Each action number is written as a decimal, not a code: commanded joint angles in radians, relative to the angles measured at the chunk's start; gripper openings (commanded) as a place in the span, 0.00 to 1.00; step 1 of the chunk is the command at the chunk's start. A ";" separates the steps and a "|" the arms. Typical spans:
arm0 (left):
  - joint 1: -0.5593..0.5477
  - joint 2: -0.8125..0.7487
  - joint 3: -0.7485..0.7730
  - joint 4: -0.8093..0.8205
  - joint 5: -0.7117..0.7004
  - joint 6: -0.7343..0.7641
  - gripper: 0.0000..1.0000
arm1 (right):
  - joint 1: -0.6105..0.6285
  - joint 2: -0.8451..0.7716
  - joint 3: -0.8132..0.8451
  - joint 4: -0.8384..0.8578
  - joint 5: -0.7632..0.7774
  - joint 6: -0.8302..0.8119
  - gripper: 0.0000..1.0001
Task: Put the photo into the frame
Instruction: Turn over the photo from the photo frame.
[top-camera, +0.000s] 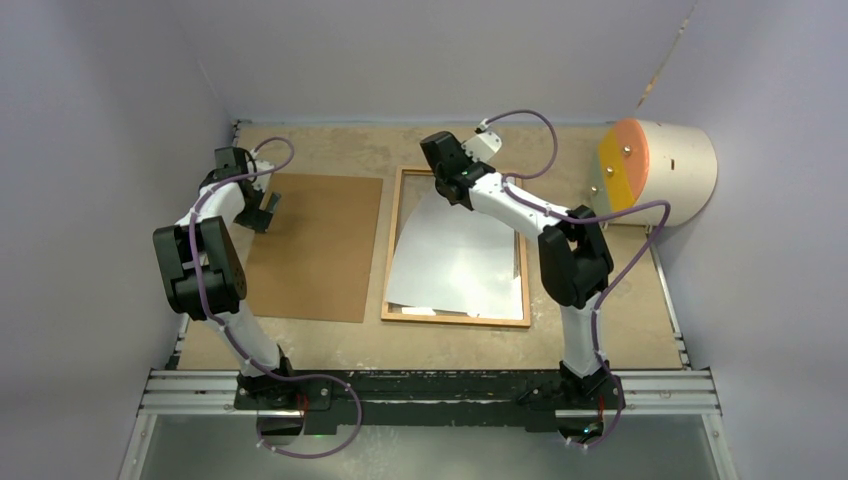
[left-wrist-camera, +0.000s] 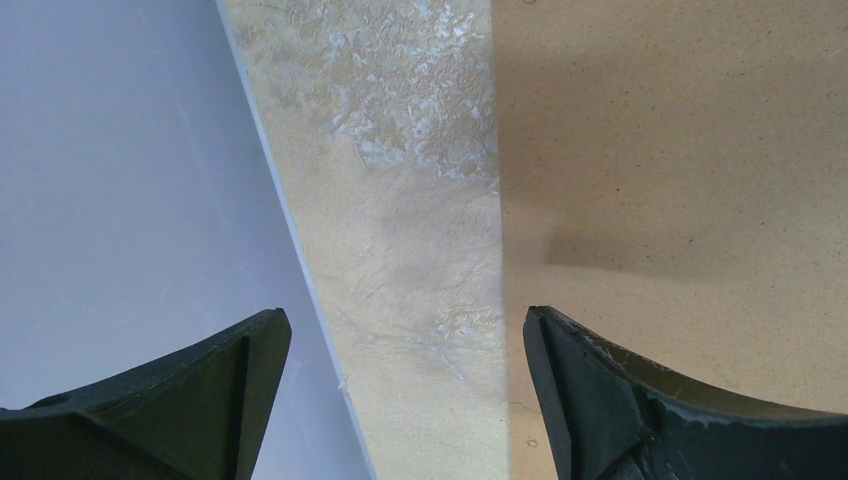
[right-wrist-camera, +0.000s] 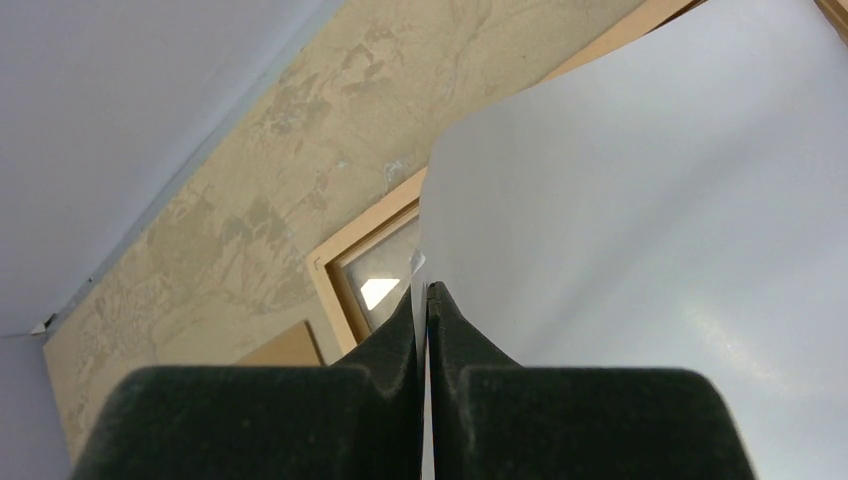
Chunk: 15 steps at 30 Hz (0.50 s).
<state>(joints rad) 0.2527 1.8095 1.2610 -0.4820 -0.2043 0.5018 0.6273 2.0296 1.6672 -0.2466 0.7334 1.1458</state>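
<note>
- Your right gripper (right-wrist-camera: 427, 292): jaws pinched on the far edge of the photo (top-camera: 455, 260).
- The photo: white back up, askew over the frame (top-camera: 455, 319), mid-table (top-camera: 620, 330); seating step in hand.
- Next: likely square it within the rails, then release.
- Your left gripper (left-wrist-camera: 405, 325): wide, empty, at the left edge of the backing board (left-wrist-camera: 680, 150).

White links and chunky black joint housings are seen on the left arm (top-camera: 200, 265), lower left, and the right arm (top-camera: 575, 262), centre right. Purple cables (top-camera: 522, 111) are looped along both. Black wedge-shaped fingers (left-wrist-camera: 610, 400) are shown on the left end effector (left-wrist-camera: 405, 313).
</note>
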 joint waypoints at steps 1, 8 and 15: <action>-0.004 -0.024 0.009 0.012 0.003 0.017 0.92 | -0.003 -0.020 -0.021 0.067 -0.007 -0.096 0.00; -0.004 -0.023 0.012 0.010 0.005 0.018 0.92 | -0.003 -0.017 -0.013 0.058 -0.022 -0.196 0.00; -0.004 -0.028 0.018 0.000 0.008 0.018 0.92 | -0.001 0.020 0.014 0.047 -0.126 -0.285 0.00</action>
<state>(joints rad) 0.2527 1.8095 1.2610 -0.4862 -0.2039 0.5098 0.6273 2.0300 1.6581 -0.2138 0.6582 0.9470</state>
